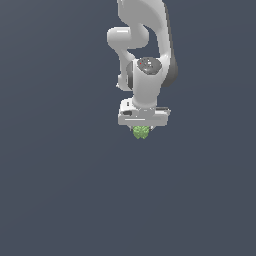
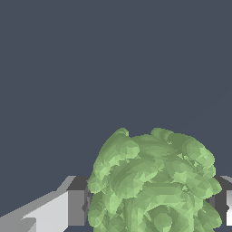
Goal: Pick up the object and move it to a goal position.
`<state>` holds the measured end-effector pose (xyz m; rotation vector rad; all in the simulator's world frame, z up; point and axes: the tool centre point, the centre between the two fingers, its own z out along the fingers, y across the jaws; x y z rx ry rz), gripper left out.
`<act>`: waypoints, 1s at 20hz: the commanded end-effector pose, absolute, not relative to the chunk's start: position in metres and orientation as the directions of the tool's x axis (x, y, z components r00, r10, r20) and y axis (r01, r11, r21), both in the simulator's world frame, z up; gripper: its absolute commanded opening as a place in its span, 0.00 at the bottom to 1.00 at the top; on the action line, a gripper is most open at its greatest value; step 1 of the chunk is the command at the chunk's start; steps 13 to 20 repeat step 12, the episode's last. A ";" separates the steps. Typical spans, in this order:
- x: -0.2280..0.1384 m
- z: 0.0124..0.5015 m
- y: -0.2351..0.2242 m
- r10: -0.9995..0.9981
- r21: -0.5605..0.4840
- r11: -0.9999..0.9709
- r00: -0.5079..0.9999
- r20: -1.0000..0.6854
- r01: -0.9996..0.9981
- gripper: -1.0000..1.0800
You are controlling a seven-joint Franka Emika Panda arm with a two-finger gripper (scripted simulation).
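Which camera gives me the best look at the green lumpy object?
The wrist view. There the green lumpy object fills much of the frame, its knobbly mottled surface clear, with a gripper finger at each side. In the exterior view it is only a small green blob under the gripper.

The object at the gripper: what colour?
Light green with darker green mottling; the wrist view shows it best.

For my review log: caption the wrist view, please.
Knobbly light-green object filling the space between the gripper jaws, plain dark surface beyond.
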<state>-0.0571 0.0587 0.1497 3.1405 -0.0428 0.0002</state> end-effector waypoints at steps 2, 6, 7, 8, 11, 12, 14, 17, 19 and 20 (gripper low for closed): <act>-0.072 0.163 0.073 -0.028 0.001 -1.000 1.000 0.000 -0.028 0.00; -0.083 0.174 0.084 -0.028 0.001 -1.000 1.000 0.000 -0.028 0.00; -0.085 0.176 0.086 -0.028 0.001 -1.000 1.000 0.000 -0.028 0.00; -0.086 0.177 0.088 -0.028 0.001 -1.000 1.000 0.000 -0.028 0.00; -0.089 0.180 0.090 -0.028 0.001 -1.000 1.000 0.000 -0.028 0.00; -0.089 0.180 0.091 -0.028 0.001 -1.000 1.000 0.000 -0.028 0.00; -0.089 0.180 0.091 -0.028 0.001 -1.000 1.000 0.000 -0.028 0.00; -0.089 0.180 0.091 -0.028 0.001 -1.000 1.000 0.000 -0.028 0.00; -0.089 0.180 0.091 -0.028 0.001 -1.000 1.000 0.000 -0.028 0.00; -0.089 0.180 0.091 -0.028 0.001 -1.000 1.000 0.000 -0.028 0.00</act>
